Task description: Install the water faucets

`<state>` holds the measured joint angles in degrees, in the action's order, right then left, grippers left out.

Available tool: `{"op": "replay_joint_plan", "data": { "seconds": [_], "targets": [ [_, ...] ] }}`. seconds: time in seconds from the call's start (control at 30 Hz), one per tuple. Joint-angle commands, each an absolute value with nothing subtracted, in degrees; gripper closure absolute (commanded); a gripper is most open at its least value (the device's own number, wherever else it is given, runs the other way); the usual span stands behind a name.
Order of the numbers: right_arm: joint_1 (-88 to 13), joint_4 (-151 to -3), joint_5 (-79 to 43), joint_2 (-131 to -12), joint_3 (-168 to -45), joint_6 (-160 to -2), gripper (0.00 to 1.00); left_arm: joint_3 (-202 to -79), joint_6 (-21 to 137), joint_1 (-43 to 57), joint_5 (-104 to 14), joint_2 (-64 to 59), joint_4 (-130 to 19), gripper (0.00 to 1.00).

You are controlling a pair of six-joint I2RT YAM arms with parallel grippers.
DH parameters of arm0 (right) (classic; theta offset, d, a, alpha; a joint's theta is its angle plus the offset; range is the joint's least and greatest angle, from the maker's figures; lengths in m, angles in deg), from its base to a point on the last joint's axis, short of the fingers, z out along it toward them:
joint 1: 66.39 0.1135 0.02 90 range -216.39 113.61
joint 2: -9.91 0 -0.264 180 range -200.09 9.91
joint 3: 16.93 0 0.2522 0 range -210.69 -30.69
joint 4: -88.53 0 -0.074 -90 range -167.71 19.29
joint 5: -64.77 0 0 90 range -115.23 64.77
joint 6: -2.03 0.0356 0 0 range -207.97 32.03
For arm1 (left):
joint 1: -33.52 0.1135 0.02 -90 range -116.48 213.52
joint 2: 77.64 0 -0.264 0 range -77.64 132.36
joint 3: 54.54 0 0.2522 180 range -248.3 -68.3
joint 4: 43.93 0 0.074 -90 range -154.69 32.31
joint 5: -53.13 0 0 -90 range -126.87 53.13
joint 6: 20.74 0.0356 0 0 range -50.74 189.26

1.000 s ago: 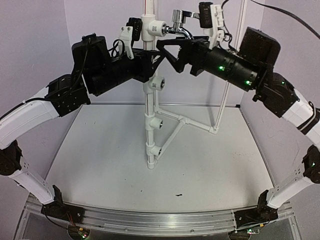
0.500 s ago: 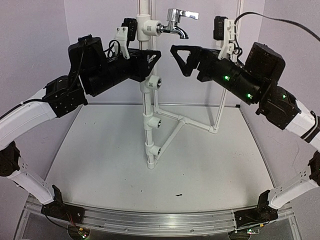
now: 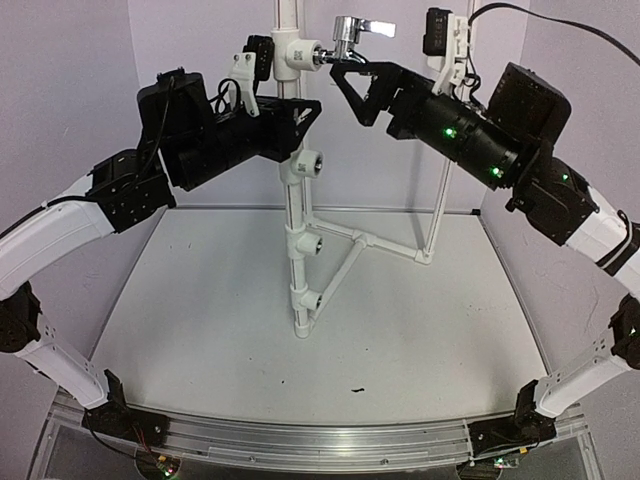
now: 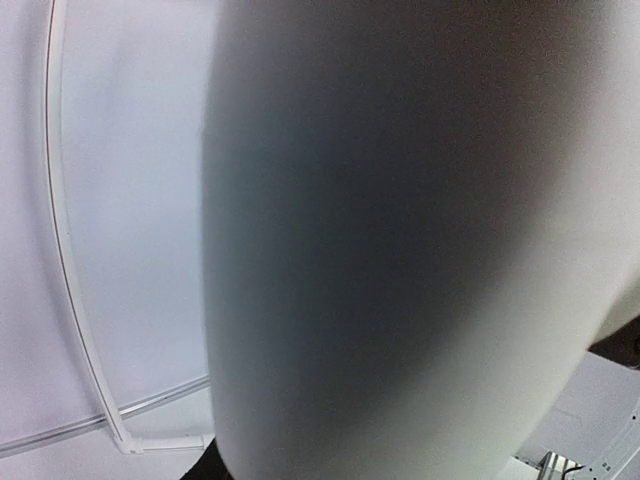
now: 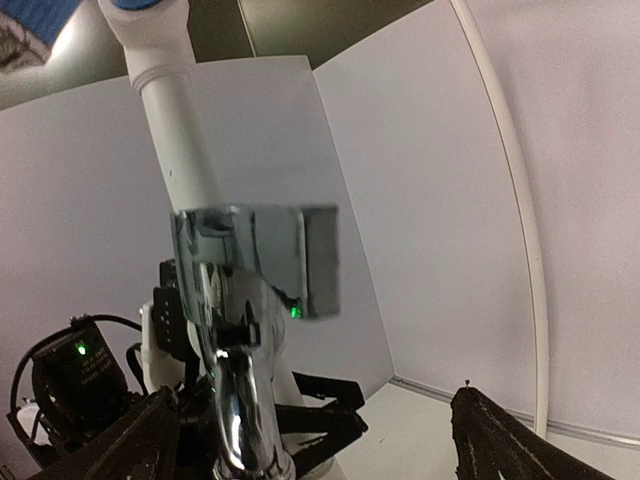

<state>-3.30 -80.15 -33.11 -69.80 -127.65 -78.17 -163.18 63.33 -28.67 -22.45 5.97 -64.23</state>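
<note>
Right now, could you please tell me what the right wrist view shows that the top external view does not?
Only the right wrist view: a close look at the faucet standing between the spread fingers of the right claw, which appear clear of it, and a blue part at the top of the white pipe. Only the top external view: the open tee fittings lower down the stand and the table. Both: the faucet on the top fitting, the pipe and the left arm.
</note>
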Motion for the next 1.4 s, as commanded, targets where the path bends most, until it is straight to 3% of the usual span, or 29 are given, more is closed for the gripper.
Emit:
{"op": "replay_joint_plan", "data": {
  "seconds": [0.0,0.2,0.43,0.53,0.6,0.7,0.83,0.93,1.03,1.13,1.23,1.37],
  "targets": [
    [-3.3,-85.4,-33.8,-71.8,-133.0,-74.6,0.07,-158.6,52.9,-29.8,-26.4,11.1,-85.2,1.00],
    [-3.2,-85.8,-37.7,-75.1,-137.3,-70.7,0.19,-159.3,54.3,-29.8,-28.4,12.0,-85.2,1.00],
    [-3.3,-87.6,-50.2,-74.3,-135.6,-59.5,0.50,-158.6,54.8,-29.8,-28.9,11.2,-85.2,1.00],
    [-4.1,-87.9,-56.8,-71.6,-131.7,-50.0,0.73,-158.1,54.9,-29.8,-28.6,10.7,-85.2,1.00],
    [-5.0,-88.1,-59.4,-70.2,-129.3,-43.9,0.81,-157.7,54.8,-29.8,-28.2,10.2,-85.2,1.00],
    [-6.2,-88.2,-59.2,-68.3,-126.2,-37.8,0.69,-157.3,54.5,-29.8,-27.6,9.6,-85.2,1.00],
    [-6.8,-88.3,-53.6,-66.3,-123.9,-39.0,0.26,-156.9,54.5,-29.8,-26.5,8.9,-85.2,1.00],
    [-6.8,-88.6,-46.0,-64.4,-122.7,-45.1,0.09,-157.0,54.6,-29.8,-26.5,9.2,-85.2,1.00],
    [-6.8,-86.0,-41.4,-60.6,-119.6,-51.4,0.02,-157.1,54.8,-29.8,-26.3,9.6,-85.3,1.00],
    [-6.8,-83.0,-38.2,-55.8,-115.2,-61.6,0.02,-157.3,54.8,-29.8,-26.0,9.8,-85.5,1.00],
    [-6.9,-75.8,-31.2,-54.3,-116.1,-82.5,0.02,-157.8,54.7,-29.8,-25.6,9.7,-86.1,1.00],
    [-6.8,-68.0,-26.7,-53.5,-116.0,-114.6,0.10,-158.1,54.4,-29.7,-25.2,9.9,-86.7,1.00]
  ]
}}
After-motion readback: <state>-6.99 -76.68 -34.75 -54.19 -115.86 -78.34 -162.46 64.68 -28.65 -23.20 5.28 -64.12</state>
